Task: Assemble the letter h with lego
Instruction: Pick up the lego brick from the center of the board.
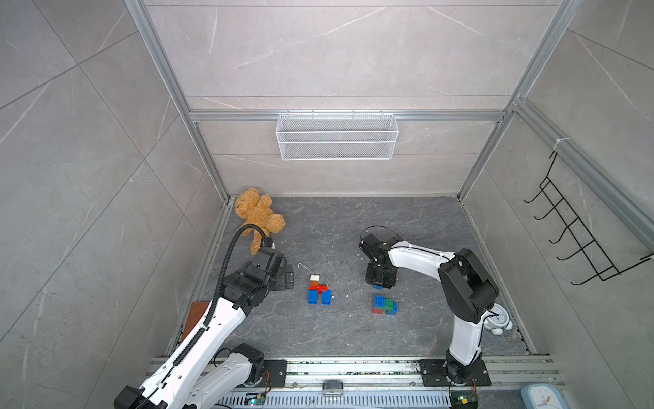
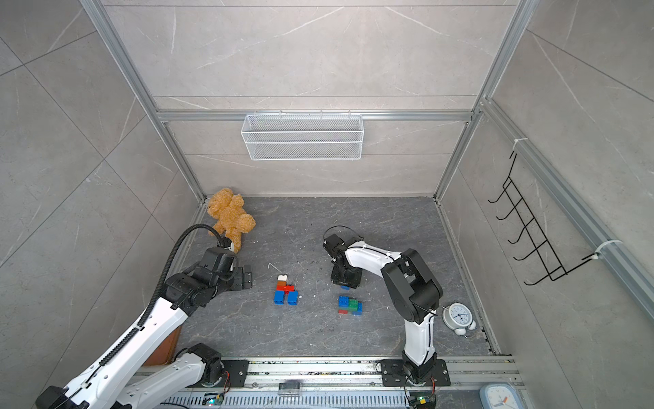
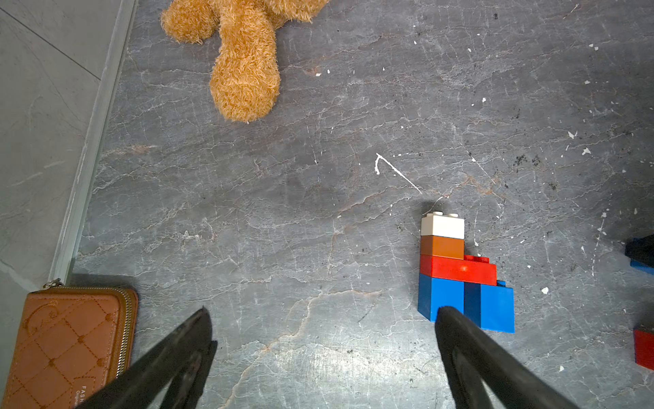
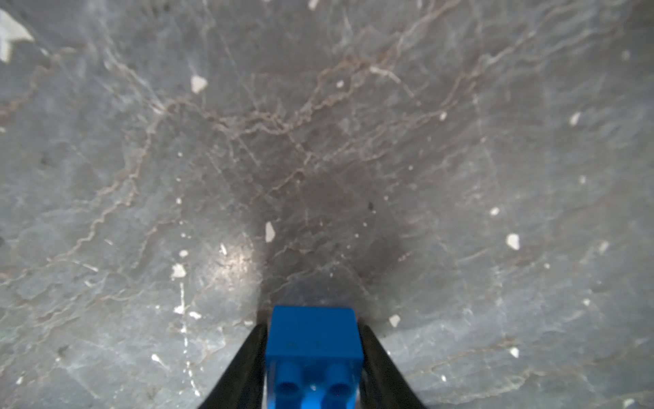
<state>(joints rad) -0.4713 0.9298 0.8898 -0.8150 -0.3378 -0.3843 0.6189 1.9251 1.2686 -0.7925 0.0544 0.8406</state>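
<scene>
Brown quilted wallet [image 3: 67, 340], left wrist view: stamped letters "FASH", the rest not visible | smaller line beneath: too small to read | white alarm clock [image 2: 459, 317] dial, top view: numerals too small to read

A: Site type?

B: Robot test cell, lab setting.

A: Grounds?

B: Aluminium frame [image 1: 240, 115] boxing in grey stone-look wall panels [image 1: 336, 53]. Left arm [image 1: 198, 340] and right arm [image 1: 421, 260] bolted on black plates to a slotted rail [image 1: 354, 371] along the front edge. Bare circuit board [image 1: 463, 400] with a lit LED by the right arm's base.

A: Household items logged too.

B: They read as staged props. Teddy bear [image 1: 256, 214], alarm clock [image 2: 459, 316], wallet [image 3: 67, 340] and lego bricks [image 1: 319, 290] lie on the dark floor slab [image 1: 336, 230]. Wire basket [image 1: 336, 141] and hook rack [image 1: 580, 230] hang on the panels.
</scene>
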